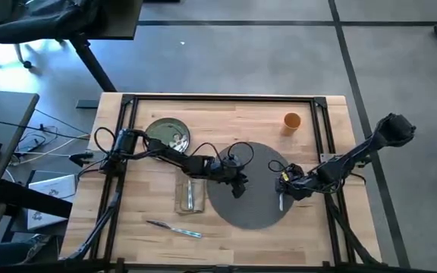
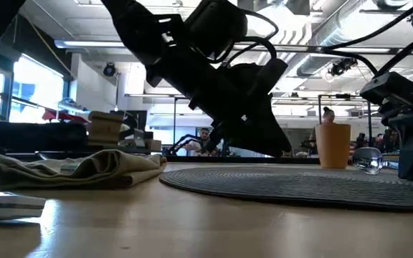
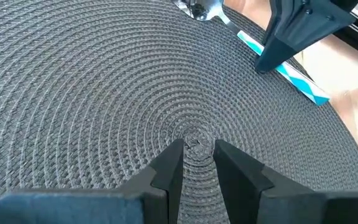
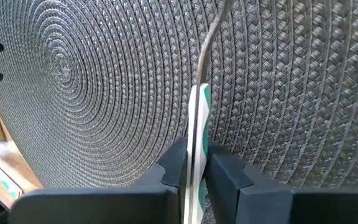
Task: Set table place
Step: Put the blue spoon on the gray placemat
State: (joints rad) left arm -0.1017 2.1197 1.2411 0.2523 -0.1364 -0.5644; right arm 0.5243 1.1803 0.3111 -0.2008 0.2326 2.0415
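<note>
The right pincer (image 4: 194, 165) is clamped on the pale, teal-patterned handle of a spoon (image 4: 199, 118), one finger pressed to each side of it. Straight ahead of this pincer the spoon's thin metal neck runs on over the round grey woven mat (image 4: 92, 81), and its bowl lies on the mat's edge. In the high view this pincer (image 1: 285, 182) sits low at the mat's right side, with the wooden counter (image 1: 302, 227) just behind it.

Across the mat, the left pincer (image 3: 197, 158) hangs just above the mat's centre, its fingers a narrow gap apart and gripping nothing. Beyond its tips the spoon and the right arm's dark finger show at the mat's rim.

Behind the left pincer, off the mat's edge, the beige napkin (image 1: 190, 194) lies on the counter with a piece of cutlery (image 1: 189, 197) on it. Another piece of cutlery (image 1: 174, 228) lies nearer the front edge. Farther back along the left arm sits the green plate (image 1: 167, 133).

Well beyond the right pincer, toward the far corner, the orange cup (image 1: 292, 121) stands upright.
</note>
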